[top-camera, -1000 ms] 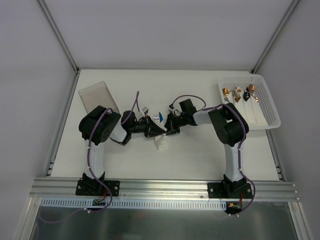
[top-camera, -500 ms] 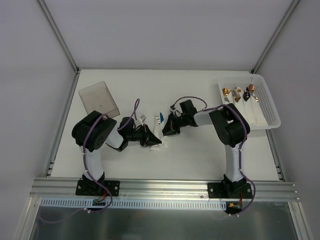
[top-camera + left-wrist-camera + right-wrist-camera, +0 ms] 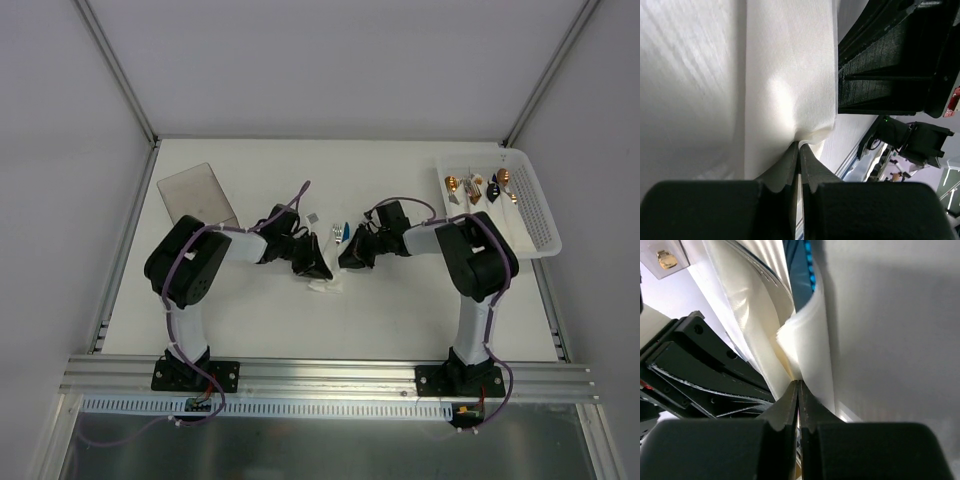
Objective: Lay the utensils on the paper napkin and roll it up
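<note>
Filling the middle of the top view, a white table (image 3: 400, 310) is sitting between plain pale walls (image 3: 320, 60) with metal bars in the corners. Both arms are standing at the near edge and leaning in toward each other.

A white basket (image 3: 540, 215) is sitting at the far right corner, holding white rolls (image 3: 505, 225) with gold and black ends poking out. A grey sheet (image 3: 197, 195) is lying at the far left. Both are staying well apart from the work.

The napkin (image 3: 325, 287) is lying in the middle of the table, partly rolled. The two black grippers are covering most of it from above, so only a small white bit is showing. The fork (image 3: 340, 233) is peeking out silver between them, and in the right wrist view it is sitting tucked inside the paper folds.

The left gripper (image 3: 318, 265) is pinching the napkin's edge with its fingers pressed together. The right gripper (image 3: 350, 255) is doing the same from the other side, fingers tight on a fold. The two are sitting just beside each other.

Since a second ago, the right gripper and the fork are sitting a little more to the right, and the left arm is reaching farther over the table.
</note>
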